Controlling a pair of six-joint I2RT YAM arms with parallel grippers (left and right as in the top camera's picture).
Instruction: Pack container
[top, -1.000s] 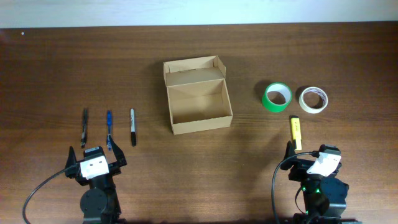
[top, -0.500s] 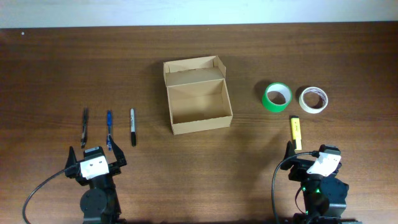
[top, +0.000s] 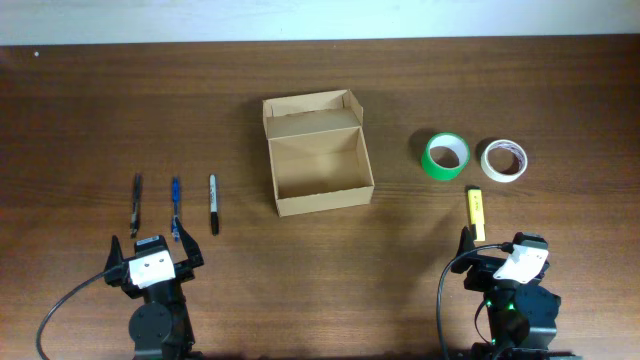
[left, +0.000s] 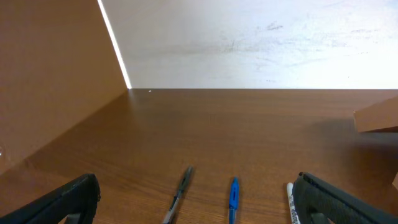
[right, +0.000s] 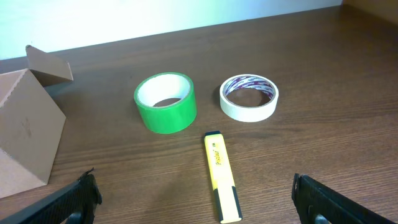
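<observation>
Three pens (top: 175, 200), green tape (right: 166, 118), white tape (right: 249, 112), highlighter (right: 219, 171)

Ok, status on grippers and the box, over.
Left gripper open, empty. Right gripper open, empty. Small tan cardboard box open, flap lid back, nothing inside. Nothing in the way.

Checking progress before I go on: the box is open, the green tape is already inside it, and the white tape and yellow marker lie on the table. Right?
No. The green tape is not inside the box; it lies on the table next to the white tape, as the overhead view shows. The rest is right.
</observation>
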